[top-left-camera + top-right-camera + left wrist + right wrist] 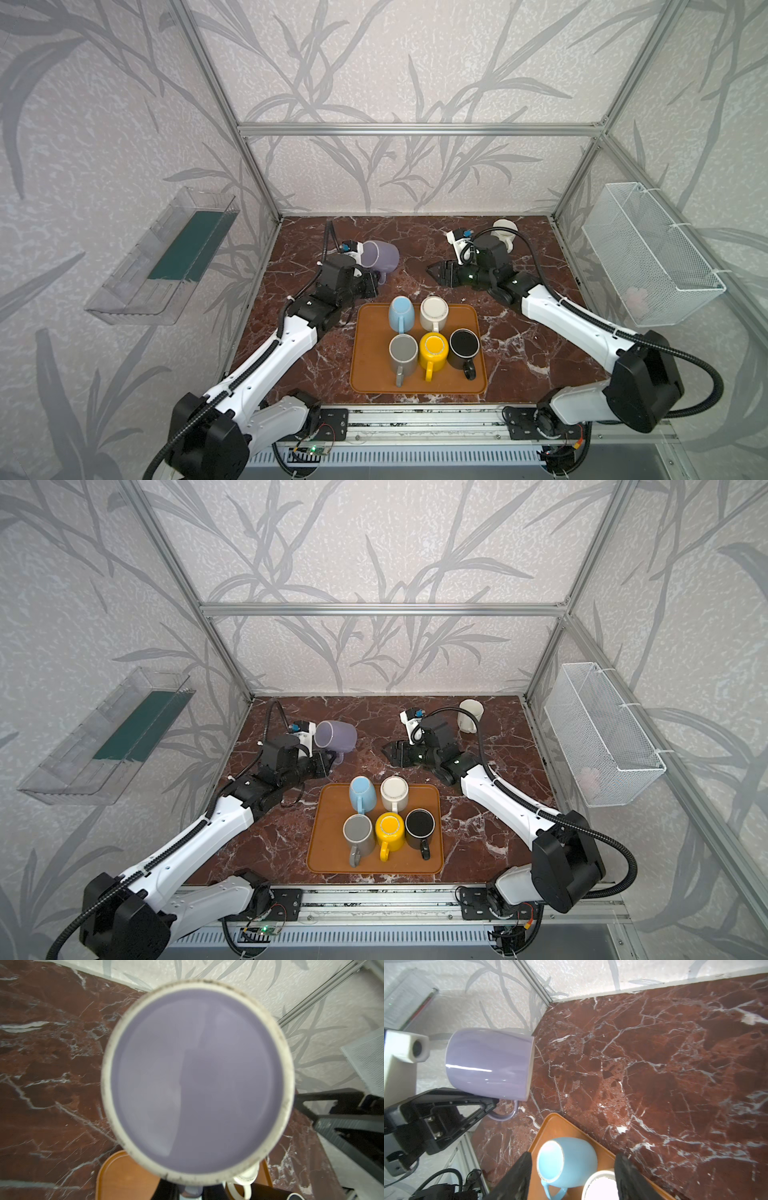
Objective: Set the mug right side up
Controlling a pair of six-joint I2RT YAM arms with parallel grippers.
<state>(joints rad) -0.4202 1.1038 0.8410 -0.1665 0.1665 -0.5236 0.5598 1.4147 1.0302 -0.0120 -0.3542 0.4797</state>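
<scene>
Left end effector (493, 1103) clamped on handle of lavender mug (380, 254), mug sideways at rear left over worktop (519, 353) | right end effector (432, 270) part open, empty | Advice: roll wrist until mouth faces up, seat base flat, then release | Orange tray (374, 374) holds blue mug (401, 313), cream mug (434, 311), grey mug (403, 353), yellow mug (433, 351), black mug (464, 348) | wire basket (648, 249) contents unclear

mug (380, 254): seven; tray (372, 368): one; basket (648, 253): one

Lilac mug (338, 733) (sideways), left hand (331, 762) seemingly gripping
</scene>
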